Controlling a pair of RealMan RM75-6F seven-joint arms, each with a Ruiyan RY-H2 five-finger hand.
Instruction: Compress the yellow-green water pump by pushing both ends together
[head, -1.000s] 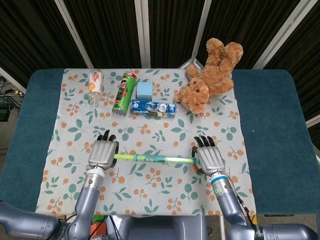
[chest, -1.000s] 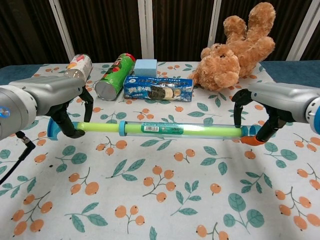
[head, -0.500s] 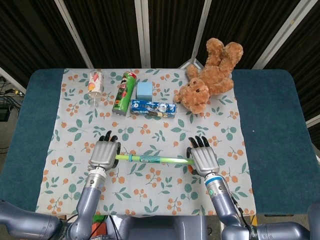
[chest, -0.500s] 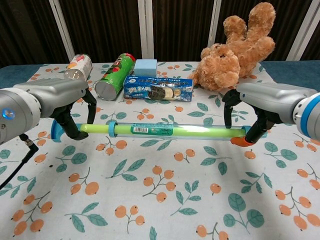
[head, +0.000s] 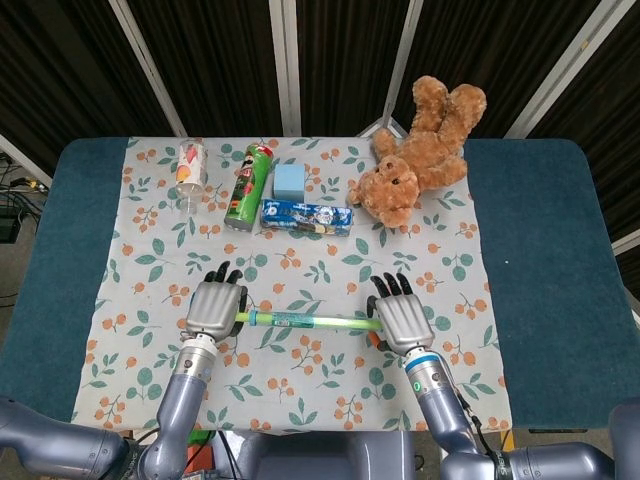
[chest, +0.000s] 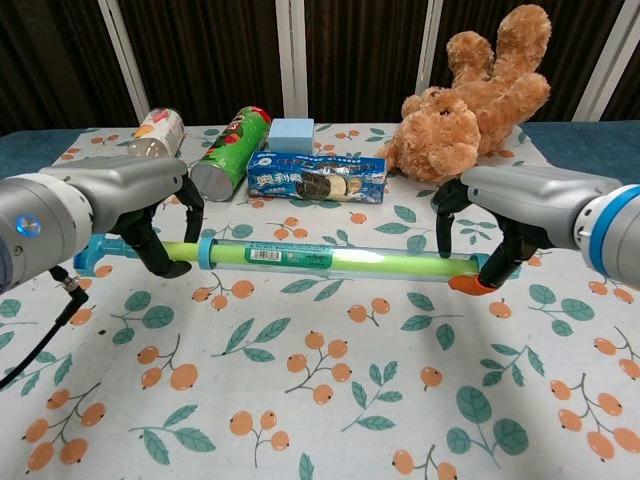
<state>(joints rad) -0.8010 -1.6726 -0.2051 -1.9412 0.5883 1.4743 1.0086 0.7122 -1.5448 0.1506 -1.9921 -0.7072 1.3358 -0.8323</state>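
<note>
Since the earlier frames both hands have closed inward and the yellow-green water pump (chest: 320, 258) is visibly shorter. Left hand (chest: 150, 235) grips the blue handle end, fingers (chest: 190, 205) curled over the rod. Right hand (chest: 485, 240) holds the blue-capped end, fingers wrapped around it; thumb contact probably underneath, not clear from the head view. Pump sits across the lower centre of frame, level, apparently held just above the tabletop (head: 300, 375). Step in hand: compression stroke, partway. Next move calls for letting go of the pump with both hands.
</note>
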